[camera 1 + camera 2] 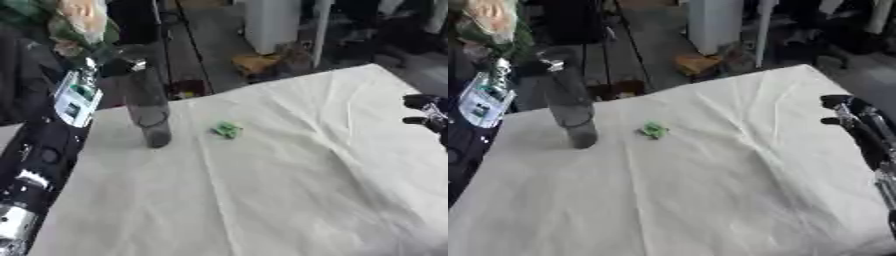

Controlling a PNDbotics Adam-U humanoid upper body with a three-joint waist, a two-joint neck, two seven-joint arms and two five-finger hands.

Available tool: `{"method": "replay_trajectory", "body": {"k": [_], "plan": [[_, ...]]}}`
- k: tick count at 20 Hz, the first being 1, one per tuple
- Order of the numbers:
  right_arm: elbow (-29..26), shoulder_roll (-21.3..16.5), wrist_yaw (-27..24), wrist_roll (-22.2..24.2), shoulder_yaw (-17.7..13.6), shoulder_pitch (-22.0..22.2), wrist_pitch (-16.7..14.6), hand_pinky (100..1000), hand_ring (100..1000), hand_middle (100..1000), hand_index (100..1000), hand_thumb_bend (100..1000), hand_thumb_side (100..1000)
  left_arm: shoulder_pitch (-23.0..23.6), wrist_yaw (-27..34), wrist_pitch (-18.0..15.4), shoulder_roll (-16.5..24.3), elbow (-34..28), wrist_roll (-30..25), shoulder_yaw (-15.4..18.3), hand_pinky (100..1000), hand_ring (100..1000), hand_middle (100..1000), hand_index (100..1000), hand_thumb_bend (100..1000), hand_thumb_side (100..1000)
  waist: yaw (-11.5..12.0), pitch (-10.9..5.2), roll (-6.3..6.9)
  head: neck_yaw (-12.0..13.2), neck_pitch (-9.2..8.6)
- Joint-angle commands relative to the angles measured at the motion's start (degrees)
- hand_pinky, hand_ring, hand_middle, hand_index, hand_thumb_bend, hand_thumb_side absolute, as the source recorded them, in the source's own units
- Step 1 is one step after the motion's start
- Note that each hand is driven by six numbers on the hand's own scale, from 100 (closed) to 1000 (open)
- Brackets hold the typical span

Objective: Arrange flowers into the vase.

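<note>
A tall clear glass vase (147,107) stands upright on the white cloth at the table's far left. Just above its rim my left hand (112,66) is shut on a bunch of flowers (77,19), peach blooms with green leaves that stick up into the top left corner. The stems below the hand are blurred, so whether they reach into the vase is unclear. A small green leafy scrap (227,130) lies on the cloth right of the vase. My right hand (852,111) hovers at the table's right edge, open and holding nothing.
The white cloth (262,190) covers the whole table and is wrinkled. Beyond the far edge are a dark floor, a white cabinet (271,22), an orange box (254,62) and a small red thing (186,89). My left forearm (48,150) runs along the left edge.
</note>
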Motion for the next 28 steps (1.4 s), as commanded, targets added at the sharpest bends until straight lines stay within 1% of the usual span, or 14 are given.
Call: {"method": "replay_trajectory", "body": {"k": [1, 4, 6, 13, 16, 22, 28], "plan": [[-0.53, -1.7, 0.22, 0.07, -0.62, -0.77, -0.01, 752, 886, 801, 768, 100, 673, -1.0, 0.79, -0.39, 1.39, -1.15, 0.95, -0.09, 947, 923, 897, 861, 1000, 539, 0.03, -0.76, -0.63, -0.07, 0.24], [-0.54, -1.71, 0.21, 0.07, -0.59, -0.79, -0.02, 751, 886, 802, 768, 100, 673, -0.89, 1.82, -0.91, 1.22, -1.0, 1.36, -0.29, 946, 922, 896, 860, 1000, 545, 0.01, -0.71, -0.71, -0.07, 0.15], [-0.53, -1.71, 0.2, 0.04, -0.61, -0.8, -0.02, 751, 886, 802, 768, 100, 673, -0.88, 2.36, -1.08, 1.17, -0.85, 1.36, -0.45, 946, 921, 896, 860, 1000, 530, -0.04, -0.68, -0.74, -0.05, 0.16], [-0.57, -1.7, 0.16, -0.05, -0.65, -0.65, -0.01, 751, 886, 802, 768, 100, 674, -0.66, 3.07, -0.81, 1.28, -1.03, -0.3, -0.88, 949, 925, 901, 865, 1000, 513, 0.04, -0.68, -0.76, -0.12, 0.24], [-0.55, -1.73, 0.15, -0.12, -0.71, -0.52, 0.0, 751, 886, 802, 768, 100, 674, -0.46, 3.44, -0.63, 1.46, -1.7, -0.26, -0.85, 955, 932, 910, 870, 1000, 527, 0.12, -0.73, -0.8, -0.16, 0.27], [-0.56, -1.7, 0.11, -0.18, -0.76, -0.36, 0.0, 751, 886, 802, 768, 100, 675, 0.58, 5.87, -1.07, 1.76, -3.72, 2.12, -1.15, 960, 934, 912, 868, 1000, 583, 0.38, -0.78, -0.92, -0.29, 0.34], [-0.57, -1.69, 0.05, -0.25, -0.81, -0.28, -0.03, 751, 885, 802, 768, 100, 676, 1.54, 8.67, -1.74, 2.11, -4.83, 3.36, -1.94, 962, 935, 912, 867, 1000, 581, 0.56, -0.72, -1.09, -0.36, 0.38]]}}
